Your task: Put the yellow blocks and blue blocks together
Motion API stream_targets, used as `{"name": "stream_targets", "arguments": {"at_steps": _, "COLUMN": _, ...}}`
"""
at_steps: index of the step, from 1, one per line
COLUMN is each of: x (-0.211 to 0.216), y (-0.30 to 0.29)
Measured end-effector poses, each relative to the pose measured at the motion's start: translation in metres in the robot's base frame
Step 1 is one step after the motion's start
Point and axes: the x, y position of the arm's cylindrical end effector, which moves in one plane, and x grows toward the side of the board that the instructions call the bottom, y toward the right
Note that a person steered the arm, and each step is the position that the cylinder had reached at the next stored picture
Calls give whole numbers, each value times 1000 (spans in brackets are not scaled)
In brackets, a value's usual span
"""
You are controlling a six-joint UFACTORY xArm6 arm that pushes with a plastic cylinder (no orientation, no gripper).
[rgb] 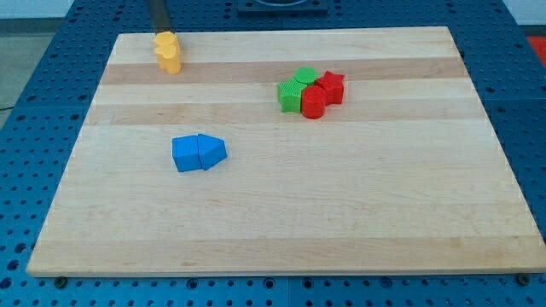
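Two yellow blocks [168, 51] sit touching each other near the board's top left edge, one above the other. My tip [161, 31] is at the top edge of the board, right behind the upper yellow block, touching or nearly touching it. Two blue blocks lie together left of centre: a blue cube-like block [186, 154] and a blue pointed block [212, 151] on its right, touching. The blue pair lies well below the yellow pair.
Two green blocks [295, 90] and two red blocks [322, 94] are clustered together right of centre in the upper half. The wooden board [341, 213] lies on a blue perforated table.
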Motion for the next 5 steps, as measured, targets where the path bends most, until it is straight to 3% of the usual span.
{"name": "stream_targets", "arguments": {"at_steps": 5, "x": 142, "y": 49}}
